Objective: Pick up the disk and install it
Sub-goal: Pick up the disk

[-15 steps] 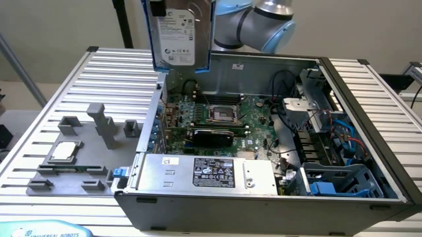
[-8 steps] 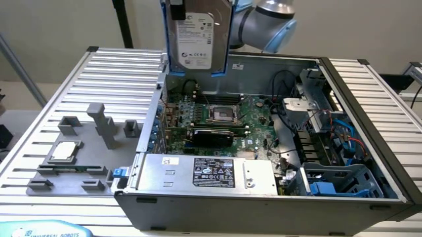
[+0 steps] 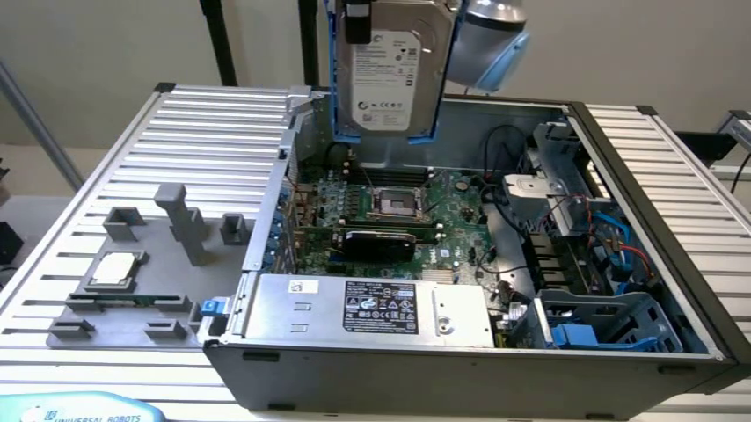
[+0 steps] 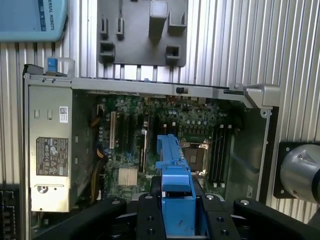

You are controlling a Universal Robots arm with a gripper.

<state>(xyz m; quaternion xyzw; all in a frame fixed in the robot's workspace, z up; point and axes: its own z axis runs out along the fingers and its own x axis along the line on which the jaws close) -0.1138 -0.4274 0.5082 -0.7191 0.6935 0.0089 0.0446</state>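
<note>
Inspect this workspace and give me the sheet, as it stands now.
Surface: ribbed metal table with an open case on it.
Job's things: disk upright above the case, not installed.
Clutter: grey fixture beside the case, with a chip on it; blue cage in the case.
End effector: shut on the disk.
Cables: blue leads inside the case.
Surroundings: black poles behind the table.

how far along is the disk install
Done: the pickup. The disk hangs above the open computer case, clear of the table.
In hand: the jaws are closed on its blue carrier rail.
Left: the install itself. The disk is not yet in the blue drive cage or anywhere inside the case.
</note>
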